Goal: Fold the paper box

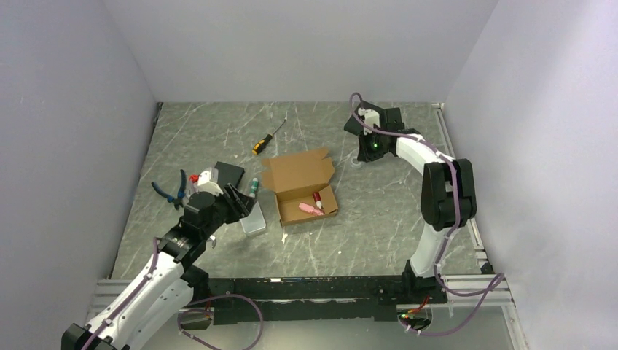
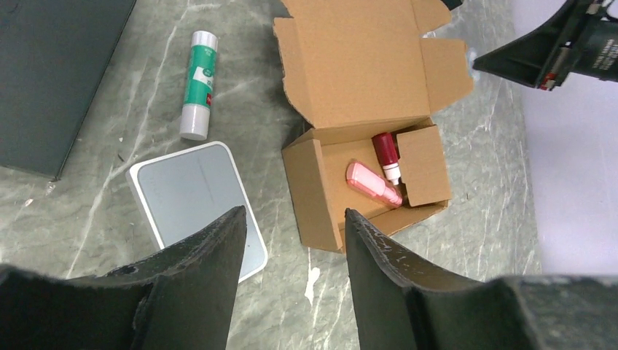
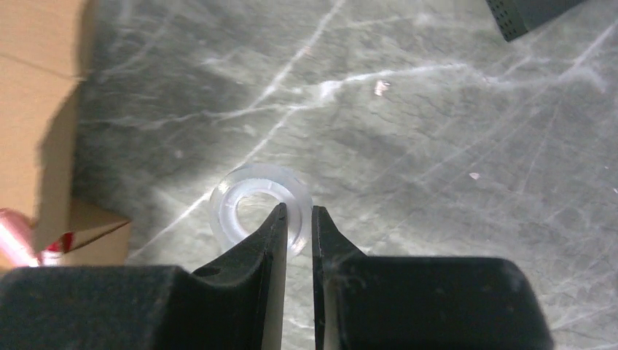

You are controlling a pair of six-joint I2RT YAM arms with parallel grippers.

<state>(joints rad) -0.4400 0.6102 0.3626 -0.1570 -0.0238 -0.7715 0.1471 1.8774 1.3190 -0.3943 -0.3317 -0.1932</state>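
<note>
The paper box (image 1: 302, 186) lies open in the middle of the table, tan cardboard with its lid (image 2: 364, 73) folded back and side flaps out. In its tray lie a pink tube (image 2: 373, 184) and a small red bottle (image 2: 385, 151). My left gripper (image 2: 293, 212) hovers open and empty over the table, just left of the box's near corner. My right gripper (image 3: 297, 211) is to the right of the box (image 3: 36, 109), shut on the wall of a clear ring (image 3: 240, 193) that is held up off the table. One finger is inside the ring, the other outside.
A grey tin (image 2: 193, 197) and a green-and-white glue stick (image 2: 199, 84) lie left of the box. A black slab (image 2: 51, 73) is further left. Blue-handled pliers (image 1: 171, 191) and a yellow-handled screwdriver (image 1: 268, 136) lie on the marbled table (image 1: 379, 226). Walls enclose three sides.
</note>
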